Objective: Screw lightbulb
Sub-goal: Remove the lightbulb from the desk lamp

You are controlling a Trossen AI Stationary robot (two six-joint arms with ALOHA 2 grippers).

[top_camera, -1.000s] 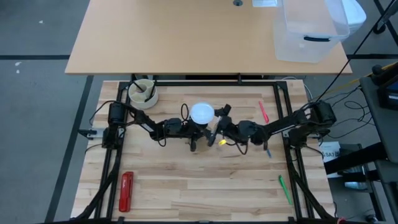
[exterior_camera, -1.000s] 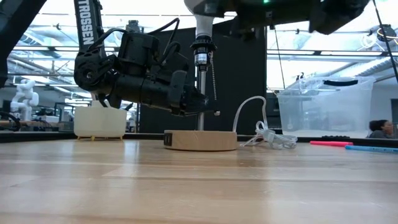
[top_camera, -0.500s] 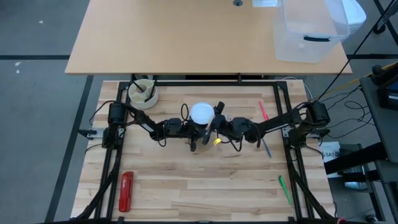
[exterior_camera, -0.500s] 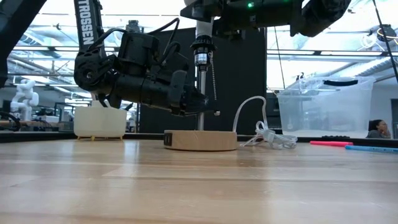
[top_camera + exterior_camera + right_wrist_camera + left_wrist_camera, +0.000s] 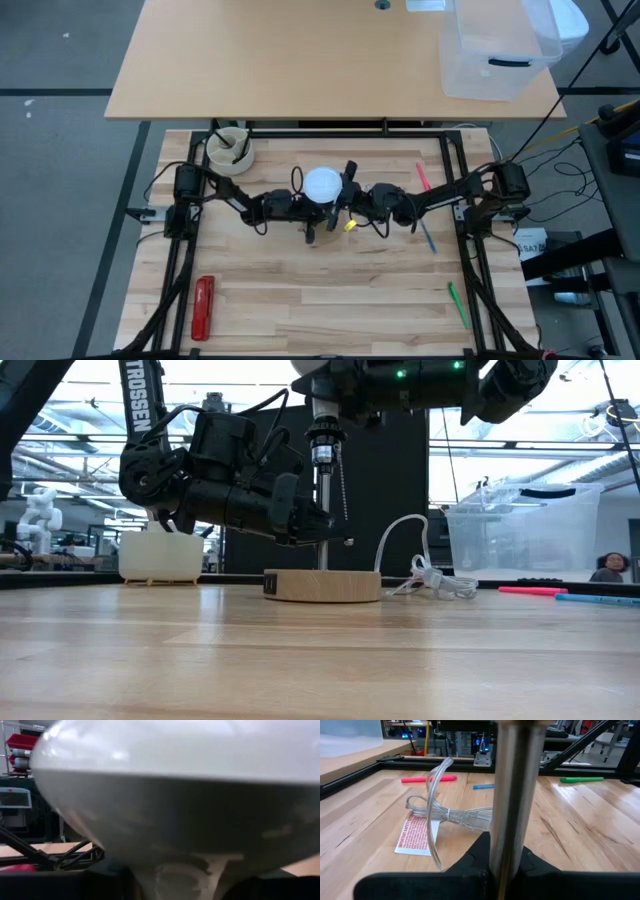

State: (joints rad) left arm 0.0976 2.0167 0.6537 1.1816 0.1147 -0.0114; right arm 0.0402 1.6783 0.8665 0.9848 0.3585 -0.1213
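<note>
Mid-table: left gripper (image 5: 312,213) clamped on lamp post (image 5: 512,795), right gripper (image 5: 343,195) at lightbulb (image 5: 322,184), finger state unclear. Risk: cross-threading if tilted.

Readable markings:

1. "TROSSEN", white capital letters running vertically down the dark upper link of the robot arm (image 5: 140,405), low view, upper left.
2. White paper tag with red print (image 5: 416,834), tied to the coiled clear plastic cord (image 5: 451,815) lying on the light wooden tabletop (image 5: 580,830), left wrist view. Red lettering fills the tag; a heading resembling "IMPORTANT" shows along one edge, but the lines are too small to read with certainty.

No other legible text, numbers or signs.
</note>
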